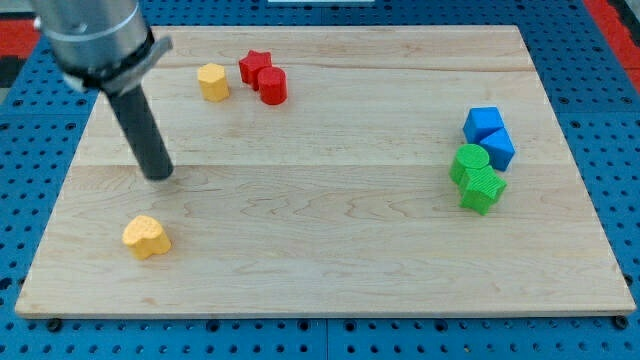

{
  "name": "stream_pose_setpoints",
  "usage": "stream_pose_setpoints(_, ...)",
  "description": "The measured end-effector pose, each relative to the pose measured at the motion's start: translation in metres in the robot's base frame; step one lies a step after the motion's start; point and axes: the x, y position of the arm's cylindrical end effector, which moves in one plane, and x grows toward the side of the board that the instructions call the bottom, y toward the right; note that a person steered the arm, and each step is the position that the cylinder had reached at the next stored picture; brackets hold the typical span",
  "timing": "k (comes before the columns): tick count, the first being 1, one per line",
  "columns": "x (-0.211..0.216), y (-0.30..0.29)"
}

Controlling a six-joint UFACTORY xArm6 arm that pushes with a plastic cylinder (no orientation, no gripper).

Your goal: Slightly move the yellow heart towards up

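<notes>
One rod ends this arm, so no jaws exist to spread or pinch; its tip (160, 175) rests on the table (330, 260). The yellow heart (146, 236) lies just below the tip toward the view's bottom, apart from it. Pushing from here would likely drive the heart downward, the wrong way. Circling beneath it risks clipping its side and skewing it, or overshooting a slight nudge.

Desk: our wooden desk (330, 270).
On it, left: yellow heart (146, 236), yellow hexagon block (212, 81), red star (254, 66), red cylinder (272, 86).
On it, right: blue cube (484, 124), second blue block (499, 148), green cylinder (468, 163), green star block (482, 189).
</notes>
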Motion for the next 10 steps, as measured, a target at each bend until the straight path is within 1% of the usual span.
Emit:
stream_pose_setpoints(1, 0.028, 0.039)
stream_pose_setpoints(2, 0.087, 0.044)
stream_pose_setpoints(3, 0.094, -0.009)
stream_pose_setpoints(4, 0.077, -0.019)
stream_pose_setpoints(5, 0.063, -0.017)
stream_pose_setpoints(6, 0.053, 0.007)
stream_pose_setpoints(7, 0.035, 0.018)
stream_pose_setpoints(8, 0.01, 0.016)
stream_pose_setpoints(10, -0.042, -0.015)
